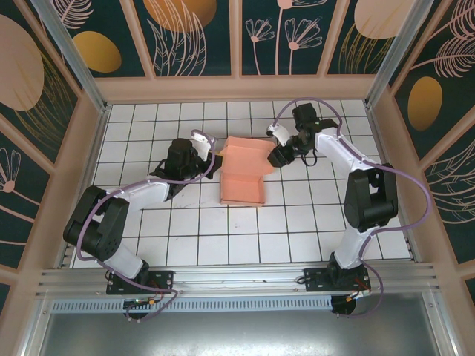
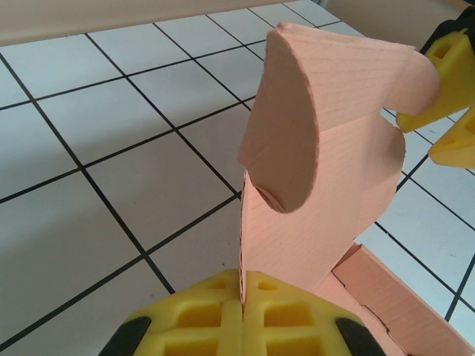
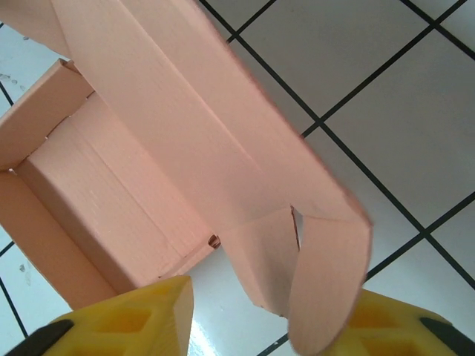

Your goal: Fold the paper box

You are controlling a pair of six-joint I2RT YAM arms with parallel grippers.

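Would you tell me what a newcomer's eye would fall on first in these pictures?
First, the salmon-pink paper box in the middle of the white tiled table, half folded with one panel raised. The left gripper has its jaws shut on that panel's edge, while the right gripper has open jaws around a flap at the opposite side. Teal wall panels with gold and pink plants ring the table.

The paper box [image 3: 148,170] is matt, finely ribbed card on glossy white tiles [image 2: 74,245].
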